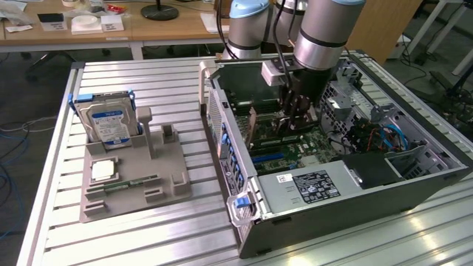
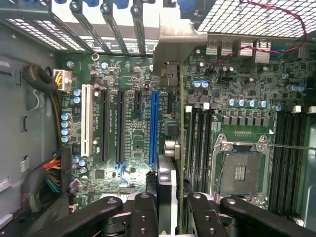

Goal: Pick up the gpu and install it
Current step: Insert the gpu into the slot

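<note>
**The gpu hangs inside the computer**

The gripper (image 1: 302, 113) reaches down into the open computer case (image 1: 355, 205). Its fingers (image 2: 148, 217) pinch the gpu (image 2: 180, 148) by its top edge. The card stands on its thin side, just above the green motherboard (image 2: 247, 98), beside the long blue slot (image 2: 154, 128). On the table (image 1: 148, 233), a gray holder (image 1: 133, 177) keeps a hard drive (image 1: 107, 123) with a blue and white label. The words are too small to read.

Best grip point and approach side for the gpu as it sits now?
The gpu stands on edge inside the open case, bracket end toward the rear slots. Grip its free long edge, fingers on the two flat faces, coming straight in through the case's open side, as the gripper holds it now.
</note>
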`<state>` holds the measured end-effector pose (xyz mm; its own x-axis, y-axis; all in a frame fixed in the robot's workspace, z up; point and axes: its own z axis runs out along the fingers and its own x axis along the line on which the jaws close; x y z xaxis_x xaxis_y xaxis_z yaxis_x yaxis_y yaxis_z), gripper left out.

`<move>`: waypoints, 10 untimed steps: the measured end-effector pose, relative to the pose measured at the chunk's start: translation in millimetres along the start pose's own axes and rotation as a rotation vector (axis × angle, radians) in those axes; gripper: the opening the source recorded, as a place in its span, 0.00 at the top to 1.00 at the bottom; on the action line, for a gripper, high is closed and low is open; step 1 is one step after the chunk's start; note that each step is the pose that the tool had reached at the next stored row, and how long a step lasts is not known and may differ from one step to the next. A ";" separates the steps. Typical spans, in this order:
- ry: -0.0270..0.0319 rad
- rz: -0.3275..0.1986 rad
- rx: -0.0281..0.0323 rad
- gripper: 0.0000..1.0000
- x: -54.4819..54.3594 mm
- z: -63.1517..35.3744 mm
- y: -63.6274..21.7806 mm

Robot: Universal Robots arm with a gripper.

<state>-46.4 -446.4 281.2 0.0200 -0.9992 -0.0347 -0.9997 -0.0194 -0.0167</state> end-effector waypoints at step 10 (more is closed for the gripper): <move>0.0100 0.016 0.0005 0.72 2.8 7.9 4.0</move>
<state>-50.2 -448.9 273.2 0.0037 -0.9997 -0.0249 -0.9999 -0.0033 -0.0167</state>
